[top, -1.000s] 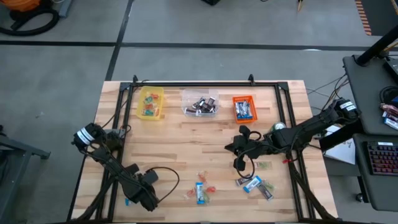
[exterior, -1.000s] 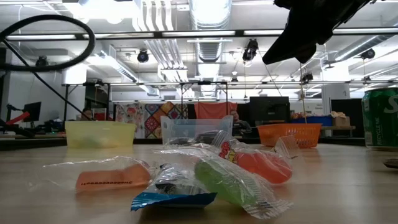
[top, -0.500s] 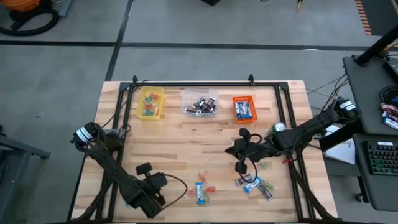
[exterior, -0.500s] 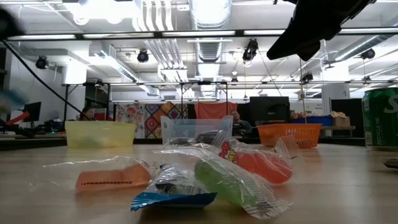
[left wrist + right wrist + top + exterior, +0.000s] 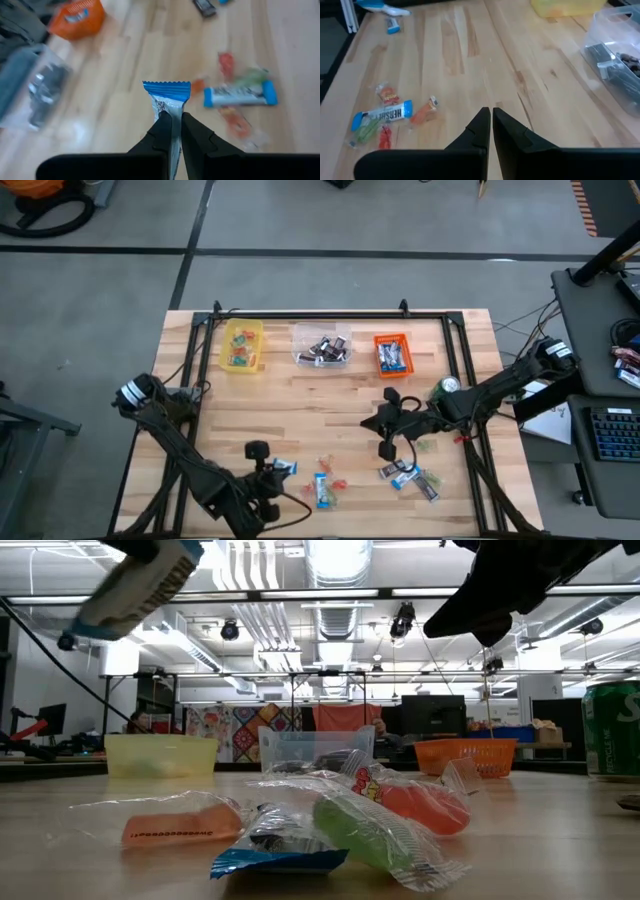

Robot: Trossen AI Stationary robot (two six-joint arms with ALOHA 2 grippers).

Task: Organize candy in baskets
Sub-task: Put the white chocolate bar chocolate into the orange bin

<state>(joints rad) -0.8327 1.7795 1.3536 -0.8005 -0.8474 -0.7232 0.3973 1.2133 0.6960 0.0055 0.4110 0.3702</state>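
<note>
Holding a blue-and-white bar [image 5: 169, 102] by one end, the left gripper [image 5: 272, 472] sits over the near-left worktop [image 5: 300, 405], fingers [image 5: 192, 135] clamped on the wrapper; in the low view the bar [image 5: 140, 585] hangs tilted well above the surface. Just beside it on the wood lies a near cluster [image 5: 325, 485]: another blue bar [image 5: 239, 95] with small red, orange and green pieces touching it. A second cluster [image 5: 410, 475] of one blue bar, two dark bars and a green piece lies near-right.

Right gripper [image 5: 385, 425] hovers mid-right, above and just behind that second cluster; fingers [image 5: 480, 127] together, nothing between them. Loose green piece [image 5: 426, 445] on the wood beside the right arm. Green can [image 5: 447, 387] stands right of centre, near the arm.

Far row, left to right, each apart from the next:
- yellow bin [image 5: 243, 345]: small red, orange and green pieces inside
- clear bin [image 5: 321, 345]: dark wrapped pieces inside
- orange bin [image 5: 393, 354]: blue bars inside

Low view: room beyond with ceiling lights; nearest pieces fill the foreground.
</note>
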